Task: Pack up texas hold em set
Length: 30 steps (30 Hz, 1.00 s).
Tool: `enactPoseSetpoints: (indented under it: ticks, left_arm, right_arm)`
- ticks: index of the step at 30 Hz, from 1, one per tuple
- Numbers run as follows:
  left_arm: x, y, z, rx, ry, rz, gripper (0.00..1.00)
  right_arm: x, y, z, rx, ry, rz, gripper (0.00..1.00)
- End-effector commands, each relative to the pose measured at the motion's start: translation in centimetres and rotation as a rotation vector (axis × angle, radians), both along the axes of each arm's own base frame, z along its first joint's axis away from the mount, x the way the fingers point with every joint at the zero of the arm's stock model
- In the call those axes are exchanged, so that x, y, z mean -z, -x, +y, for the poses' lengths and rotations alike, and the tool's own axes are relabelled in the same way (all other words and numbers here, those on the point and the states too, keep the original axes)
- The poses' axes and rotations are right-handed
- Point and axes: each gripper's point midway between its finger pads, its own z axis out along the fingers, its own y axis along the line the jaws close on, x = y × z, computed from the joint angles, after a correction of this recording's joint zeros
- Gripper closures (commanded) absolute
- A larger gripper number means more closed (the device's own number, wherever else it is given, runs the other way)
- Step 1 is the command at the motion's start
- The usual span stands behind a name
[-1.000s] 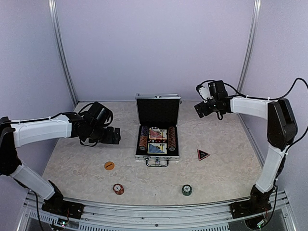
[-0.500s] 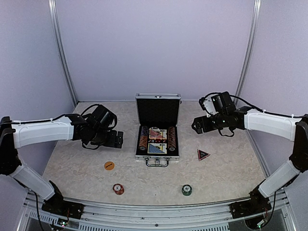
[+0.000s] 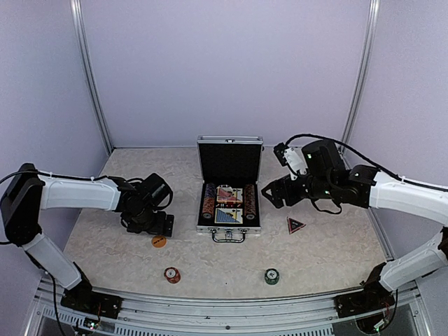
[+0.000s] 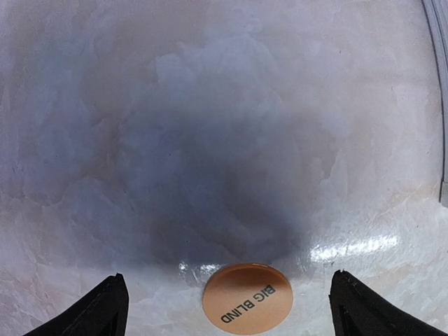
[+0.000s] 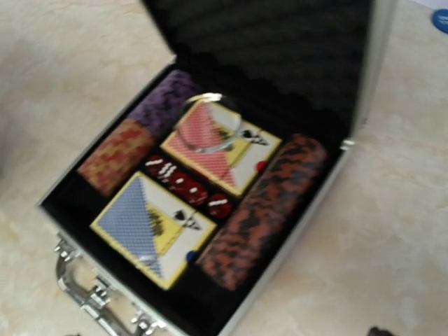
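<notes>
The silver case (image 3: 229, 227) stands open mid-table, lid (image 3: 229, 161) upright. In the right wrist view it holds a red deck (image 5: 220, 143), a blue deck (image 5: 155, 227), red dice (image 5: 187, 185) and chip rows at its left (image 5: 136, 136) and right (image 5: 269, 206). My right gripper (image 3: 269, 192) hovers open just right of the case, only one fingertip (image 5: 381, 330) showing. My left gripper (image 3: 161, 225) is open and low over the orange "BIG BLIND" disc (image 4: 247, 299), which lies flat between its fingers (image 4: 105, 311). A red-black triangle marker (image 3: 295, 225) lies right of the case.
A red chip stack (image 3: 172, 274) and a green chip stack (image 3: 271, 276) stand near the table's front edge. The orange disc (image 3: 159, 241) lies left of the case handle (image 3: 229, 236). A blue round thing (image 5: 441, 19) shows beyond the case. Walls enclose the table.
My left gripper has dropped forward and down over the orange disc. My right arm has swung forward and left, from the back right toward the case's right side.
</notes>
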Motion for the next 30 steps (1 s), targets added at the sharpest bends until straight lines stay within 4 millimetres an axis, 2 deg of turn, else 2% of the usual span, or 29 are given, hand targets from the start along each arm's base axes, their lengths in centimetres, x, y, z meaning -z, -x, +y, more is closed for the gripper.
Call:
enactPoseSetpoints:
  ticks: [1,4,13,22,30]
  left_arm:
    - [1.1,1.8,0.2,-0.019,0.026,0.072,0.01]
    - [1.8,2.4,0.4,-0.016,0.019,0.099,0.01]
    - [3.1,2.9,0.6,-0.012,-0.003,0.135,0.03]
    - [3.8,4.0,0.2,0.005,0.004,0.170,0.14]
    - [4.2,5.0,0.0,0.006,0.009,0.195,0.24]
  right_arm:
    - [-0.2,0.4,-0.4,0.034,0.016,-0.041,0.13]
    - [0.5,0.0,-1.2,0.084,0.037,-0.033,0.13]
    - [2.0,0.1,-0.9,0.086,0.038,-0.002,0.13]
    - [1.7,0.8,0.3,0.040,-0.003,0.022,0.15]
    - [1.4,1.1,2.2,-0.007,-0.014,0.032,0.16]
